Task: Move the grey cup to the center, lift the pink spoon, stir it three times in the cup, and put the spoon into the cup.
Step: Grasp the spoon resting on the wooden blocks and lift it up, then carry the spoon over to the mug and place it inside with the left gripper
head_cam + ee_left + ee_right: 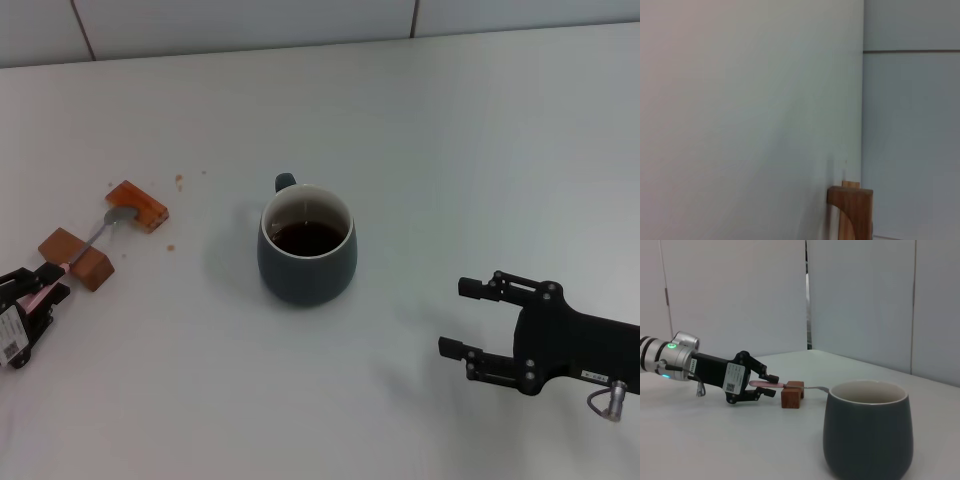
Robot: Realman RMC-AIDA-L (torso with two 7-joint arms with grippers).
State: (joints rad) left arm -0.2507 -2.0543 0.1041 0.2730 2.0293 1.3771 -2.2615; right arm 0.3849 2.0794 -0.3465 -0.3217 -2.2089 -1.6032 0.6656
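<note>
1. Head view: spoon (95, 237) is laid across two blocks (76, 258), bowl toward table (450, 130) centre, handle between the left gripper (42, 290) fingers, spread narrowly. Cup (306, 258), centred, holds dark liquid. Right gripper (468, 318) is spread wide beside it.
2. Left wrist view: two blocks are shown.
3. Right wrist view: the handle is bracketed, contact unclear.

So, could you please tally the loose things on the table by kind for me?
Grey cup: 1
Pink spoon: 1
Brown wooden blocks: 2
Total: 4
</note>
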